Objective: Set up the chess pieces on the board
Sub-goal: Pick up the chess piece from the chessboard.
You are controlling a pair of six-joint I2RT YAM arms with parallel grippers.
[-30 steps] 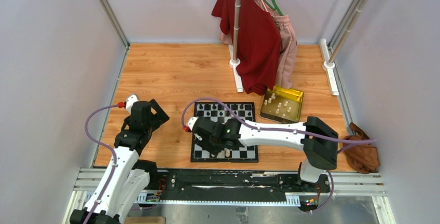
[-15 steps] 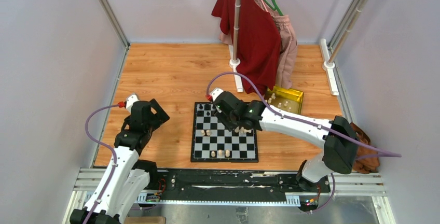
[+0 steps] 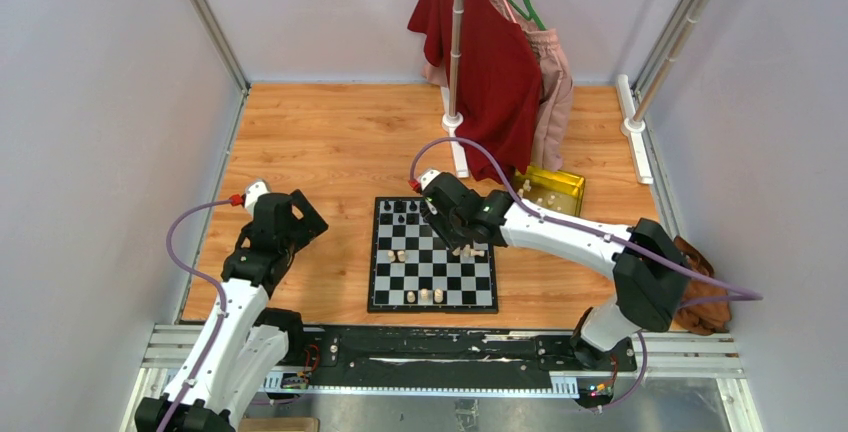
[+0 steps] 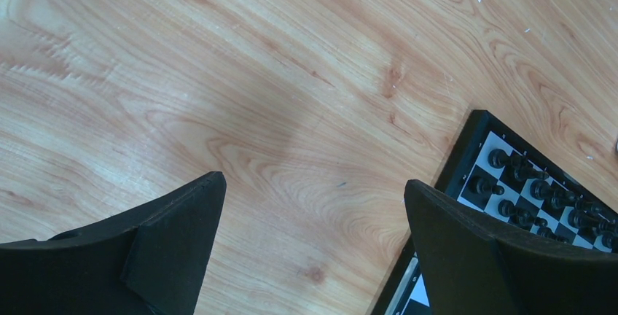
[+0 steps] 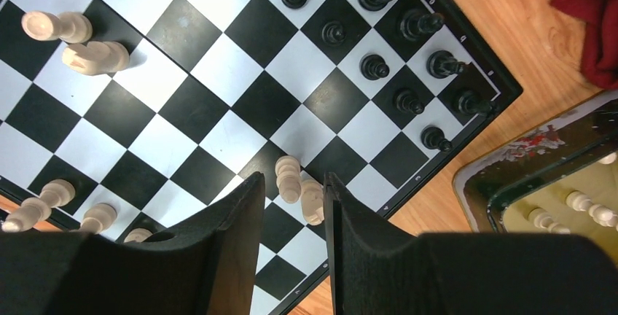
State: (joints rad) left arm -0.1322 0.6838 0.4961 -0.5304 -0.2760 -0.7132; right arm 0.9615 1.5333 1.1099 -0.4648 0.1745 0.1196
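Right wrist shows cream pieces [image 5: 289, 176] framed by right tool [image 5: 292, 181] (parted).

board [image 3: 450, 277]: far right corner hidden under right arm [image 3: 560, 234] | black chessmen [image 3: 400, 206]: kinds too small to tell from above | tin [image 5: 525, 156]: cut off by wrist view's right edge

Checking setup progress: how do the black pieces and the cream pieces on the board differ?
The black pieces line two rows at the board's far edge; the cream pieces sit scattered in small groups. There are more black pieces than cream pieces. Both are small chessmen on squares.
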